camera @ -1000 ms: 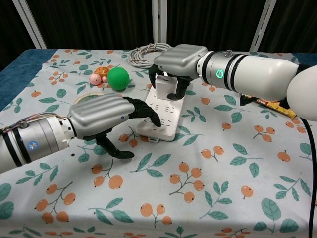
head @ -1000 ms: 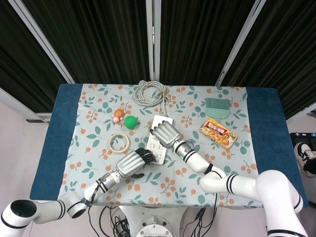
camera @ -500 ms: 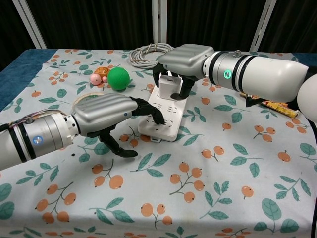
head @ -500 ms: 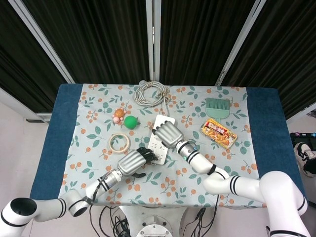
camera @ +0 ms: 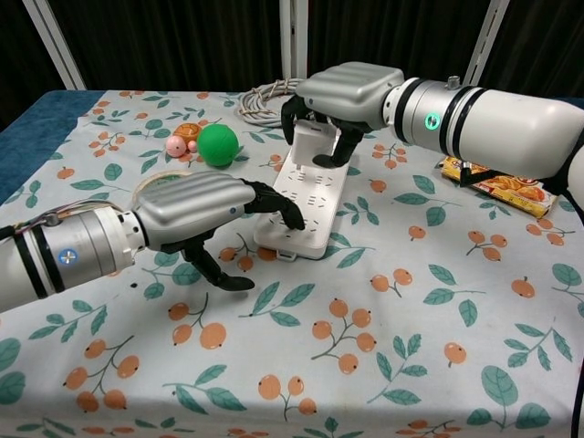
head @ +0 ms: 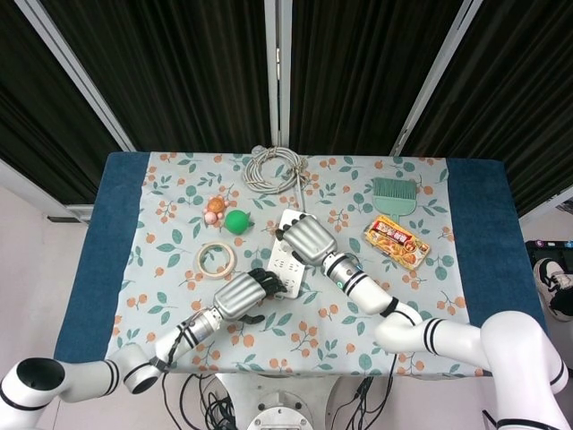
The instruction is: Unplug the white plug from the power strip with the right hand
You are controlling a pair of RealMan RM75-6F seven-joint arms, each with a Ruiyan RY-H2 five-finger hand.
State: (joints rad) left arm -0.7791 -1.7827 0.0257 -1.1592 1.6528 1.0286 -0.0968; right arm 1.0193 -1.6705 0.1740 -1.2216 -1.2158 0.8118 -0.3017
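The white power strip (camera: 306,205) lies lengthwise in the middle of the floral cloth, also seen from above (head: 281,265). My right hand (camera: 347,91) hovers over the strip's far end and grips the white plug (camera: 315,144) between thumb and fingers. The plug is raised just off the strip's top face. In the head view my right hand (head: 309,240) covers the plug. My left hand (camera: 196,212) reaches in from the left, its dark fingertips (camera: 278,206) pressing on the strip's near half. From above, my left hand (head: 237,296) sits at the strip's near left corner.
A green ball (camera: 218,144) and a small pink toy (camera: 181,140) lie left of the strip. The tape roll (head: 215,259) is near my left hand. A coiled cable (head: 275,167) lies at the back. A snack packet (head: 397,242) and a green brush (head: 394,193) lie to the right.
My right hand has risen from the strip's far end with the plug in its grip; the plug has come up off the strip. The left hand stays pressed on the strip.
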